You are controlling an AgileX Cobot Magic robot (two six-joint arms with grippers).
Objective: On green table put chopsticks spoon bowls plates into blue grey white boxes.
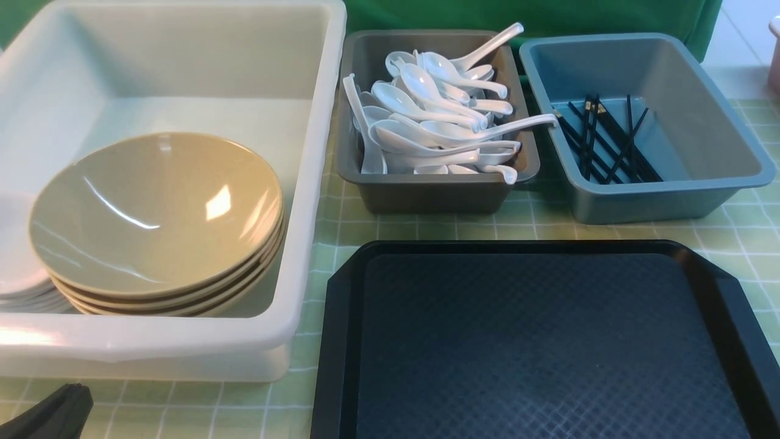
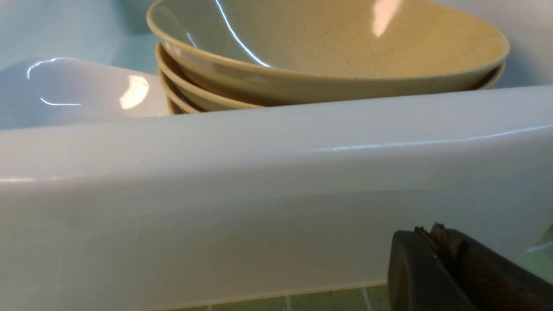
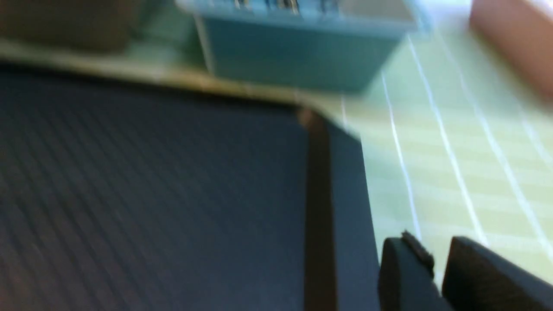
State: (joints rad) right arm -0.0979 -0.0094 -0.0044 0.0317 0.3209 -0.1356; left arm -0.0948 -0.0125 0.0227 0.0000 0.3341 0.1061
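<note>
Jaws of the left gripper (image 2: 436,242) are pressed together with nothing between them; the right gripper (image 3: 436,259) shows a narrow gap between its jaws, empty.

Front view: bowls (image 1: 155,219) stack at the left in the white box (image 1: 317,183), plates (image 1: 18,268) beside them at the frame's left edge. Spoons (image 1: 436,122) heap in the grey box (image 1: 426,192) at centre; chopsticks (image 1: 609,143) lie in the blue box (image 1: 658,198) at upper right. A black tray (image 1: 536,341) fills the lower right, bare. Only the left gripper shows, at lower left.

Left wrist view: the white box wall fills the frame, bowls above it.

Right wrist view, blurred: tray corner, open green surface (image 3: 453,151) to the right, blue box at the top.
</note>
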